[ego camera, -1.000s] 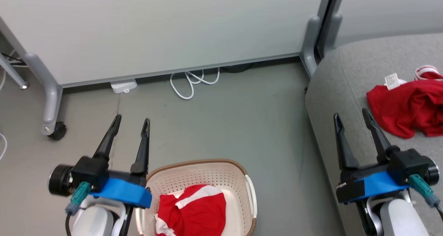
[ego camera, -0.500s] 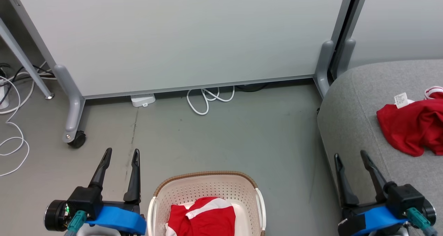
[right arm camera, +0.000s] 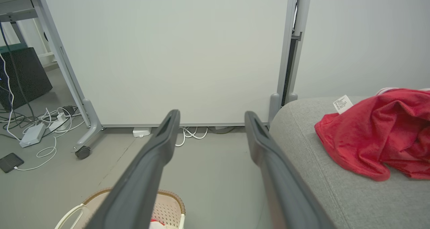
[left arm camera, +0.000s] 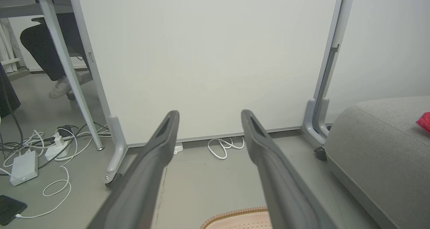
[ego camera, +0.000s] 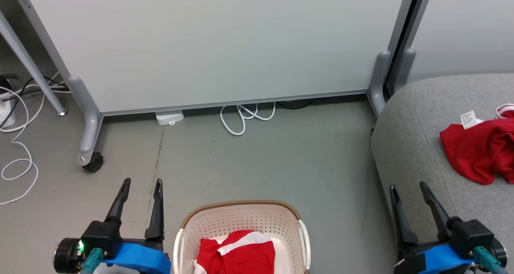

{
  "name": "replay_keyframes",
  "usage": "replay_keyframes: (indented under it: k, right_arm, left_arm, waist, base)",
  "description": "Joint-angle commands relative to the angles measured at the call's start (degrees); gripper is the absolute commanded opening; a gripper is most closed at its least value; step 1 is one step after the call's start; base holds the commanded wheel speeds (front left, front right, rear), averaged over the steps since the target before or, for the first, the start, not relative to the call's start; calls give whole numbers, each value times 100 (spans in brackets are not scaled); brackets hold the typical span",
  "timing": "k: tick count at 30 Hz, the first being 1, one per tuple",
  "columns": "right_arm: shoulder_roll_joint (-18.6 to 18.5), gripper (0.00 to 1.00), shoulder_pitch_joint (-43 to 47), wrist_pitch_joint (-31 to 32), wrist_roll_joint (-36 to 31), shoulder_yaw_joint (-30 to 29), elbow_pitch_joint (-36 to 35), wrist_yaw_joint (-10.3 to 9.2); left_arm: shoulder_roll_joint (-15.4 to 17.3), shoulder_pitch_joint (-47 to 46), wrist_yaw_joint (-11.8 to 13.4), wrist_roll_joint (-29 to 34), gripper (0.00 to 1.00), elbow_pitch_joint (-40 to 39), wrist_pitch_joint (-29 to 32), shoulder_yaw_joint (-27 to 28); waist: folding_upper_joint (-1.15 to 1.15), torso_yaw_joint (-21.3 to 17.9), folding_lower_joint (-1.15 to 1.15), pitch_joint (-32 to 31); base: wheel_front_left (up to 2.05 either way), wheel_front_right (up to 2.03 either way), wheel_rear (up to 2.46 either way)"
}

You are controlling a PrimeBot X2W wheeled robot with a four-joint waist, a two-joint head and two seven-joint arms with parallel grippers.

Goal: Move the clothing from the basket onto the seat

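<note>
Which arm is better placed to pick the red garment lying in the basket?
Left, probably. The open left tool sits right beside the cream perforated plastic basket holding the red white-striped fabric garment; the open right tool is farther off, by the grey upholstered sofa.

Down at the lower left, the left gripper point(ego camera: 143, 181) points up and away, its two long dark fingers point(ego camera: 117, 203) spread apart and holding nothing, tips leaning a touch to the right. Behind them sits the black wrist block point(ego camera: 102, 236) on its blue mount point(ego camera: 136, 258), with a small green light point(ego camera: 81, 246) glowing at the side. At the lower right, the right gripper point(ego camera: 407, 185) is also parted and empty, tips leaning slightly left. In both wrist cameras, each pair of fingers rises in a wide V, tips well apart.
</note>
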Motion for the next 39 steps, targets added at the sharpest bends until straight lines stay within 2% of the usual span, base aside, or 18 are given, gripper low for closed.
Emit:
replay_keyframes:
  k: [1,7,18,28,39]
  right_arm:
    - [11,100,45,-20,12,5,4,1]
    - [11,100,21,-20,18,32,14,1]
    - [10,100,-300,-20,-59,153,-107,1]
    - [10,100,-974,-20,-100,270,-345,1]
    - [10,100,-1737,-20,-26,266,-649,1]
  left_arm:
    - [-15,8,-46,51,100,4,-15,39]
    - [8,-70,-52,106,100,19,-15,-32]
    - [337,-729,-37,-28,100,364,-15,-811]
    - [814,-1995,-38,-364,100,1165,-15,-2110]
    - [1242,-3504,-38,-702,100,2343,-15,-3984]
  waist:
    - [0,5,0,5]
    - [0,-1,0,29]
    - [0,-199,0,375]
    - [0,-557,0,1444]
    - [0,-833,0,2839]
  base:
    - [0,0,0]
    - [0,0,0]
    - [0,0,0]
    - [0,0,0]
    - [0,0,0]
